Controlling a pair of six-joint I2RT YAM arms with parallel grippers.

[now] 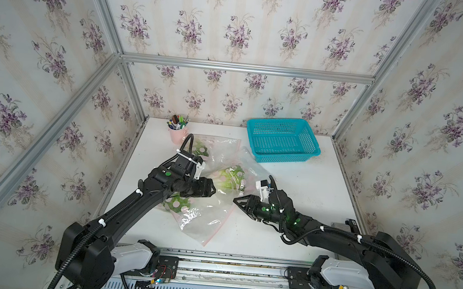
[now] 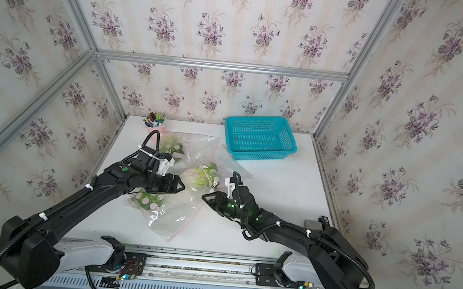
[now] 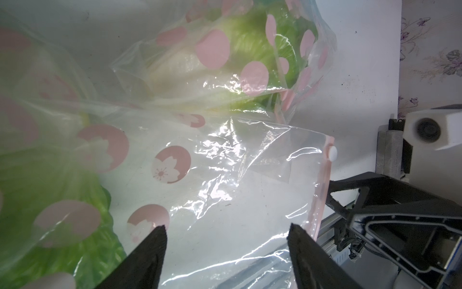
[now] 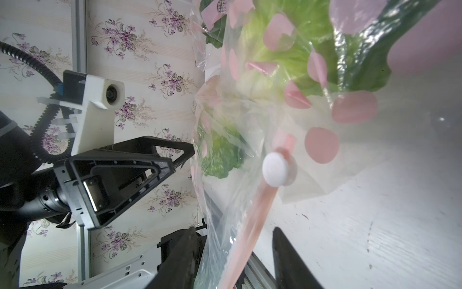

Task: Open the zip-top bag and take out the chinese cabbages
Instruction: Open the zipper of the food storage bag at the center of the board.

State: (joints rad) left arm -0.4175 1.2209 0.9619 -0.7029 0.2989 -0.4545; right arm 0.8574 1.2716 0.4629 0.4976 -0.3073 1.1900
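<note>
Nearest us, at the lower centre of both top views, the zip-top bag [image 1: 201, 221] ends in a flat, empty corner of clear, crinkly film edged by a pink zip strip [image 4: 255, 217]. The film is thin, glossy and limp, so we judge it will slip and bunch rather than keep a shape, and the stiffer strip is the place to pinch it. The right tool [image 4: 233, 232] straddles that strip with its jaws apart, not pinching it as far as we can see, just short of the white slider [image 4: 275, 170]. How far the seal is parted we cannot tell. The left tool [image 3: 226, 227] stands wide open over the clear film, holding nothing. Farther up, at mid-frame, the chinese cabbages [image 1: 231, 177] all lie under film printed with pink blossom dots. One lies partly beneath the left arm, one just beyond the two tools' tips, and one higher up. They look light and soft, with crinkled green leaves that could tear, so we would grip the firmer whitish bases. Farthest, on the white surface [image 1: 307, 188], a teal lattice-walled basket [image 1: 285, 155] sits at the upper right and a pink cup [image 1: 176, 137] of pens at the upper left.
</note>
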